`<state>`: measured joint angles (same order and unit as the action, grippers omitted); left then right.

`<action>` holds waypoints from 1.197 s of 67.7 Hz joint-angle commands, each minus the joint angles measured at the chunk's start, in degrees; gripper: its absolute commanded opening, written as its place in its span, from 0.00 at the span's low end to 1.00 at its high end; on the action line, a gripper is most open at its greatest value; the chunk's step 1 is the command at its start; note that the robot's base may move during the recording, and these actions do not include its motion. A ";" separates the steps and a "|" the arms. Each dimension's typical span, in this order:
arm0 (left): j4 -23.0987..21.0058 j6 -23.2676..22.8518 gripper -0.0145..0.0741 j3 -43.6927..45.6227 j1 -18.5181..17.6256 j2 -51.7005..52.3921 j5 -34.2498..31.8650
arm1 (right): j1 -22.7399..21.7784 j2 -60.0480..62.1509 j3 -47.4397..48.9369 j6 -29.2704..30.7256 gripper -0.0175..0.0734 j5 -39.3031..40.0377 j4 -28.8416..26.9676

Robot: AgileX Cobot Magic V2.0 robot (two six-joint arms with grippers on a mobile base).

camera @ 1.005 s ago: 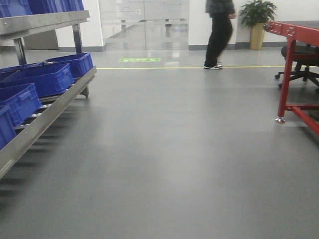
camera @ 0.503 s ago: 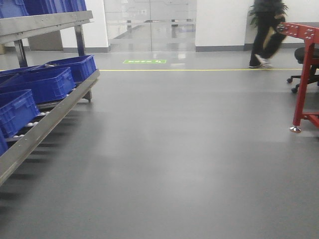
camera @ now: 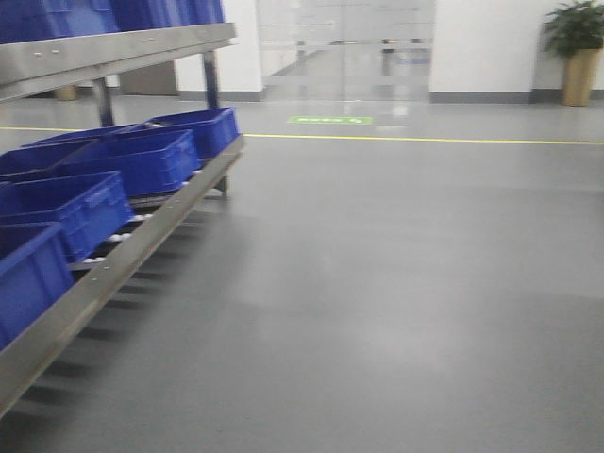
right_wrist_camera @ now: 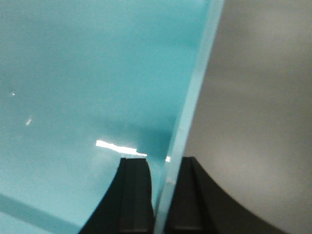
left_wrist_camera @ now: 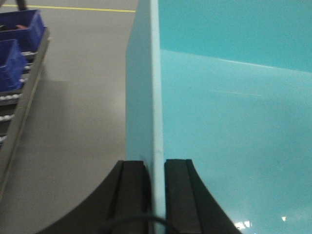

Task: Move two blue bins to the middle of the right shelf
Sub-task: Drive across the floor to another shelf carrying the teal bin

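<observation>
A pale sky-blue bin fills both wrist views. My left gripper (left_wrist_camera: 156,168) is shut on the blue bin's left wall (left_wrist_camera: 151,97), one finger outside and one inside. In the right wrist view my right gripper (right_wrist_camera: 163,168) is shut on the blue bin's right wall (right_wrist_camera: 190,107) the same way. The bin's smooth inside (left_wrist_camera: 234,126) is bare. The bin hangs above grey floor. Neither the bin nor the grippers appear in the front view. Only one pale bin can be made out. The right shelf is out of view.
A steel rack (camera: 142,245) with several dark royal-blue crates (camera: 132,160) runs along the left, also in the left wrist view (left_wrist_camera: 14,53). Grey floor (camera: 396,283) lies ahead. A yellow line (camera: 425,140), glass doors (camera: 344,47) and a potted plant (camera: 576,47) stand far off.
The front view has swung left: the rack has shifted rightward and looms larger, the red frame and the walking person have left the picture.
</observation>
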<state>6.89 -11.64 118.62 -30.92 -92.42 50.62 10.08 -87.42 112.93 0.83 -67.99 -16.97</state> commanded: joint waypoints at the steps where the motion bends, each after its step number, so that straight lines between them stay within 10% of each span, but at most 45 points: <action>1: -1.98 -0.48 0.04 0.37 -0.08 1.18 -4.05 | -0.05 0.54 0.55 1.72 0.02 1.61 -1.64; 81: -1.64 -0.48 0.04 0.37 -0.08 1.18 -4.05 | -0.05 0.54 0.55 1.72 0.02 1.61 -1.64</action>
<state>6.98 -11.64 118.62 -30.92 -92.42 50.62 10.08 -87.42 112.93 0.83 -67.99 -16.97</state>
